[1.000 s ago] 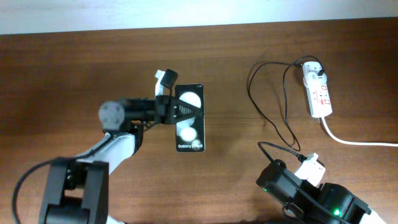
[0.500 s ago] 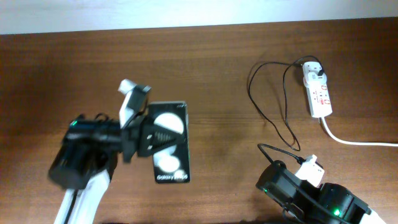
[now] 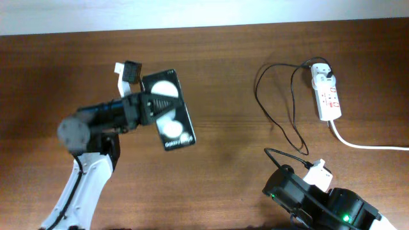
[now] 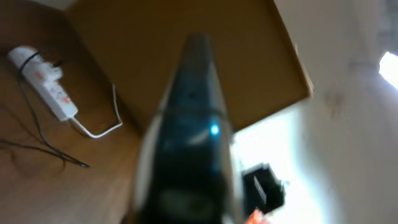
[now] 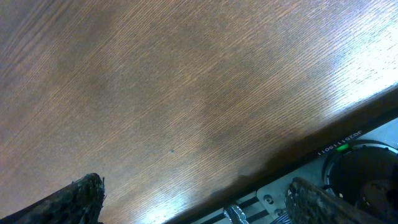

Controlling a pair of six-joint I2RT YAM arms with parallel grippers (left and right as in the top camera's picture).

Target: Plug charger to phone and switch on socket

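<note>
My left gripper (image 3: 152, 106) is shut on the phone (image 3: 176, 130), a black slab with two white blobs, and holds it tilted above the table left of centre. In the left wrist view the phone (image 4: 189, 137) is a blurred dark shape seen edge-on. The socket, a white power strip (image 3: 327, 97), lies at the far right. The charger's white plug adapter (image 3: 321, 71) sits at the strip's top end. Its thin black cable (image 3: 281, 121) loops left and down toward my right arm (image 3: 319, 201). My right gripper (image 5: 202, 199) is open and empty over the table's front edge.
The strip's thick white cord (image 3: 364, 145) runs off to the right. In the left wrist view the power strip (image 4: 46, 87), its cord (image 4: 99, 127) and the cable tip (image 4: 81, 165) show at the left. The wooden table (image 3: 243, 51) ends near the top wall.
My left arm has lifted the phone, swung it left, then carried it up and back, now tilted. The right arm, cable and power strip have not moved.
</note>
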